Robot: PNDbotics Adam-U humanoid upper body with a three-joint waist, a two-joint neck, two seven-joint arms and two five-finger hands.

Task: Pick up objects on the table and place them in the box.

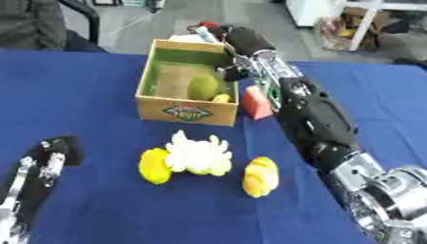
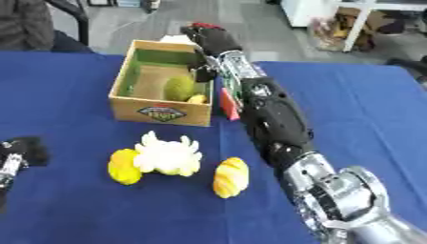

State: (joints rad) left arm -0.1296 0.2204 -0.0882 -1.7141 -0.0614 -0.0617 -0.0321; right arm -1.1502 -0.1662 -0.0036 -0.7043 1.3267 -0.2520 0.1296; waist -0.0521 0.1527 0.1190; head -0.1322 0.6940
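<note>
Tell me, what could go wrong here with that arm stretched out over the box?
The right hand sits at the box's far rim, so pulling back could nudge or tip the box. The forearm passes just over a red block beside the box and might knock it away. The hand holds nothing. Three other items remain on the cloth: a yellow piece, a white flower-like piece and a yellow-orange piece.

Both eye views are looking down from the robot's head, facing forward across the blue cloth-covered table (image 1: 83, 86). They are sharing nearly the same scene, including the open cardboard box (image 1: 188, 112); the right eye view is sitting slightly rightward.
</note>
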